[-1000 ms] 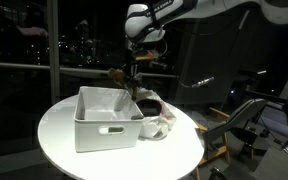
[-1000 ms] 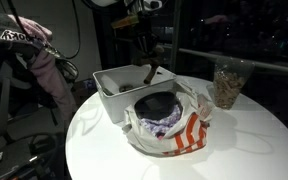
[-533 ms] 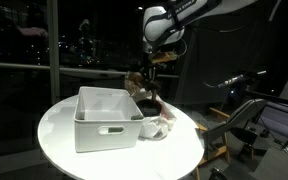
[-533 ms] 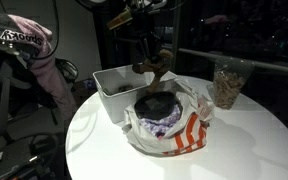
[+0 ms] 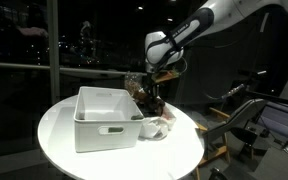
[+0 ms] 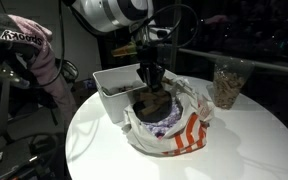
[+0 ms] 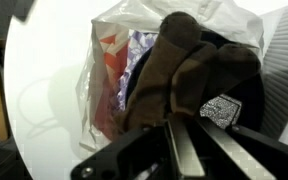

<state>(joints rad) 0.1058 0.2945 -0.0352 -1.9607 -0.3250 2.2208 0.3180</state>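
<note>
My gripper [image 5: 150, 88] [image 6: 150, 80] [image 7: 189, 135] is shut on a brown cloth [image 7: 179, 75] and holds it low over an open plastic bag [image 6: 174, 135] [image 7: 109, 80] with red and white print. The bag holds dark and purple clothing [image 6: 159, 115]. The brown cloth [image 6: 156, 97] hangs from the fingers onto the pile in the bag. A white bin [image 5: 106, 118] [image 6: 119, 85] stands right beside the bag on the round white table [image 5: 59, 145] [image 6: 234, 150].
A clear container of brownish stuff [image 6: 227, 82] stands at the table's far side. A chair draped with clothes [image 6: 29, 55] stands beside the table. A chair frame [image 5: 239, 125] and dark windows surround the table.
My gripper has carried the brown cloth from above the white bin sideways to the bag and lowered it onto the clothes there.
</note>
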